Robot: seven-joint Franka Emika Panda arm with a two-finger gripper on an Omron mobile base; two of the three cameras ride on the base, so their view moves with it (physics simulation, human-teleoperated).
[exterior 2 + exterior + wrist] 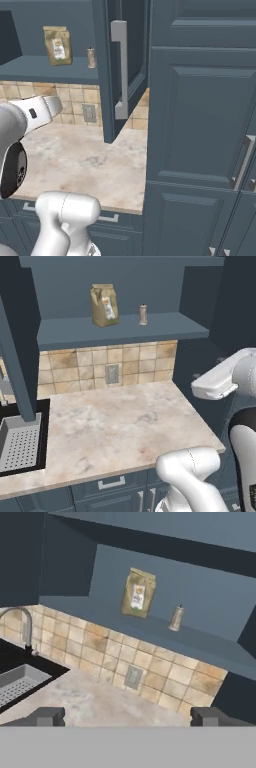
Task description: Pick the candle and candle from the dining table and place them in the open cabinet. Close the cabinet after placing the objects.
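Observation:
The open cabinet hangs over the counter, and its blue shelf faces me in the hand view. A brown paper bag and a small grey cylinder stand on that shelf. The right-hand door swings out toward me with its long silver handle. My gripper is open and empty, its fingertips spread wide, well short of the shelf and above the counter. The candles and the dining table are out of view.
A beige marble-look counter lies below the cabinet, with a black sink, a grey strainer basket and a faucet to the left. The left door juts out over the sink. Tall blue panels close off the right.

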